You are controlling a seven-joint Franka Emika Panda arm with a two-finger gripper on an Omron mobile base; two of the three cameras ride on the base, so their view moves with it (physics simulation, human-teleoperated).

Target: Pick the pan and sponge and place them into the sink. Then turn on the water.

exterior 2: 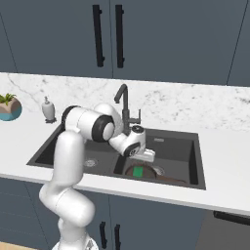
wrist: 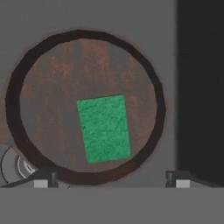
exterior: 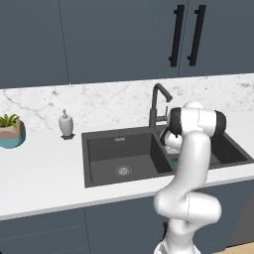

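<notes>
The round, shallow, dark brown pan [wrist: 85,107] lies flat on the floor of the right basin of the dark grey double-basin sink [exterior 2: 44,146], with the small green-topped rectangular sponge [wrist: 104,128] resting inside it and a round silver drain [wrist: 15,165] peeking out at its rim. The two-finger gripper [wrist: 111,178] hangs above them with its fingertips spread wide and nothing between them. Behind stand the tall dark gooseneck faucet [exterior 2: 124,105], a white soap dispenser bottle [exterior: 66,124] and a potted green plant [exterior: 11,131] on the white counter [exterior: 39,173], with the white arm [exterior: 191,163] covering part of the right basin from the left.
</notes>
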